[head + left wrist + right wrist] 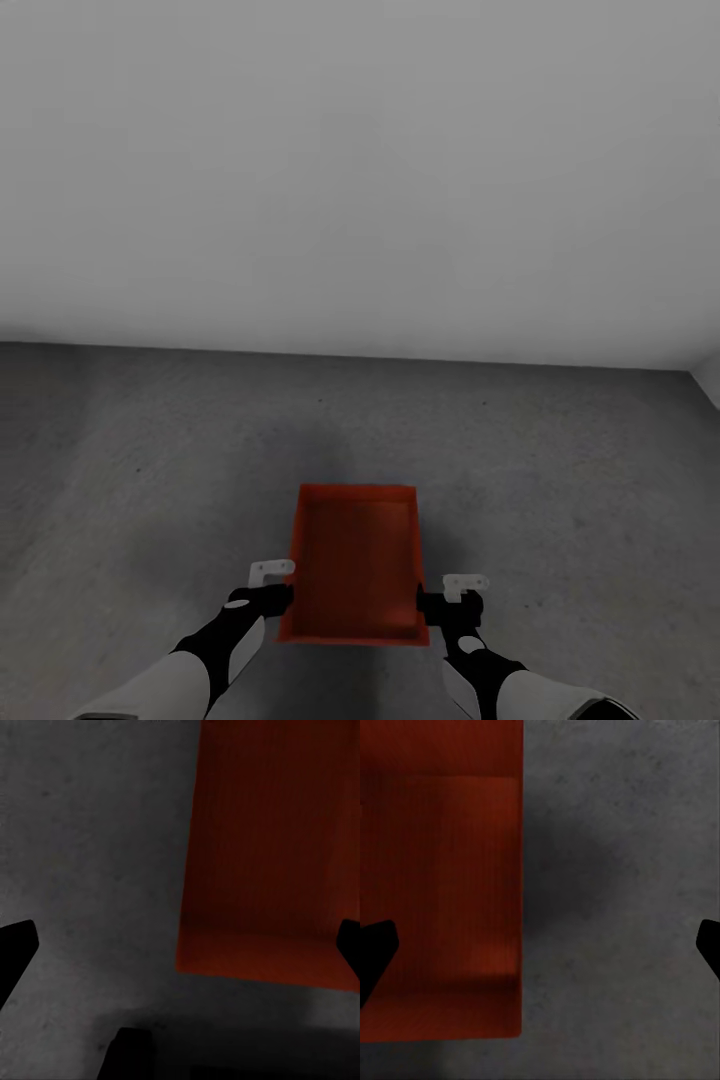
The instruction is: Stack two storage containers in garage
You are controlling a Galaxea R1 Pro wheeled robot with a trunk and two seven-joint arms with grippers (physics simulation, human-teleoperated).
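One storage container (355, 565) on grey concrete floor (150, 470), near white wall (360, 170). Left gripper (180, 945) and right gripper (540, 945) flanking its long sides, both jaws spread open, gripping nothing.

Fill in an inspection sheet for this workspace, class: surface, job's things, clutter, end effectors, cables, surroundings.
Surface: grey mottled concrete floor.
Job's things: one red-orange open-top container, empty, seen between the two arms; it rests on the floor.
Clutter: nothing seen.
End effectors: left end effector and right end effector flank the container's long walls, fingers spread.
Cables: nothing seen.
Surroundings: plain white wall ahead.
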